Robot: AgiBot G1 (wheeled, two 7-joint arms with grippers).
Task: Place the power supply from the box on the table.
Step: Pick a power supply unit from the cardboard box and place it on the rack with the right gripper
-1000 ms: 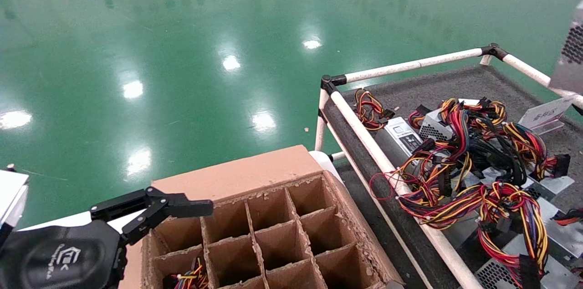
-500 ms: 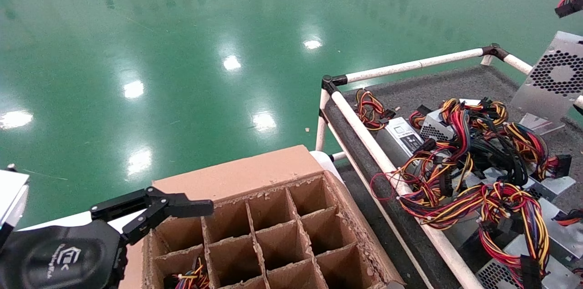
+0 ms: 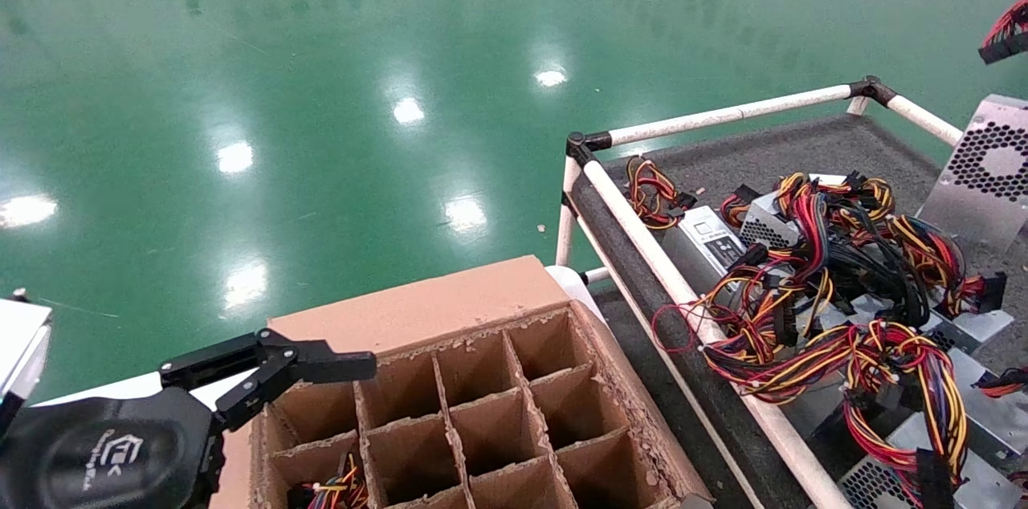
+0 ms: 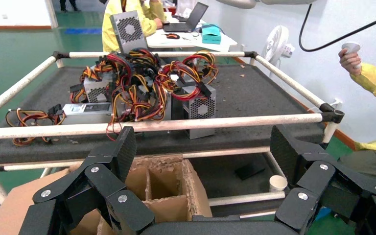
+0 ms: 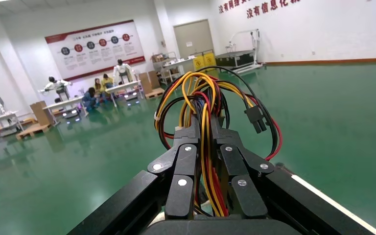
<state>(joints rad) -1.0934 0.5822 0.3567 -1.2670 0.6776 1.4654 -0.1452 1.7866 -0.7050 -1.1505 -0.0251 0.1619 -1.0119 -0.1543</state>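
Framing the dark counter (image 3: 811, 144), white rails leave bare felt at its far end. Lower centre, the box (image 3: 474, 413) shows empty cells. At right edge hangs the mesh-faced power supply (image 3: 984, 172), wires pinched by right claw (image 5: 207, 171); left claw (image 4: 203, 161) spread.

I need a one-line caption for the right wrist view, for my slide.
Right gripper shut on the wire bundle of a power supply, above the green floor.
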